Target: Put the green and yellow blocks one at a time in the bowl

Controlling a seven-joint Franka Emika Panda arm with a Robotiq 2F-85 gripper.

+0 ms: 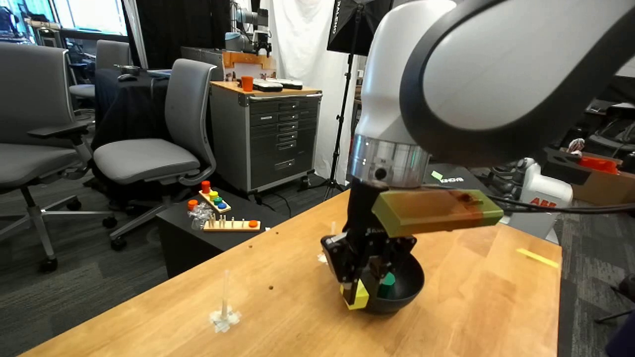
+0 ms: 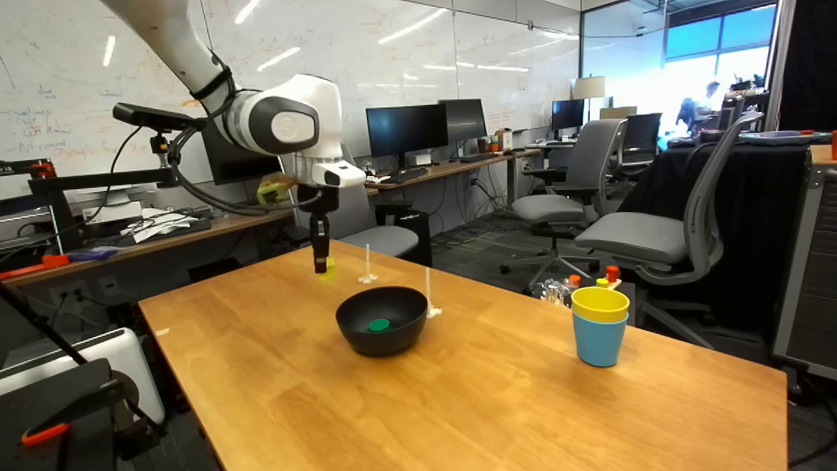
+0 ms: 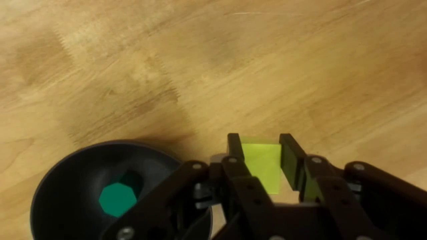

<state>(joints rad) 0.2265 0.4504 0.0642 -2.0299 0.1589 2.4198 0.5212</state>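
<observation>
Your gripper seems snug on yellow block, parted just block-wide. Bowl, green block inside, between eight and nine o'clock from there, wrist view. Lift clear before crossing; release low.

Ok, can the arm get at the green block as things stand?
Probably not right now: its jaws look closed on the yellow block. Otherwise the way seems free, since the green block sits uncovered in the open bowl.
</observation>
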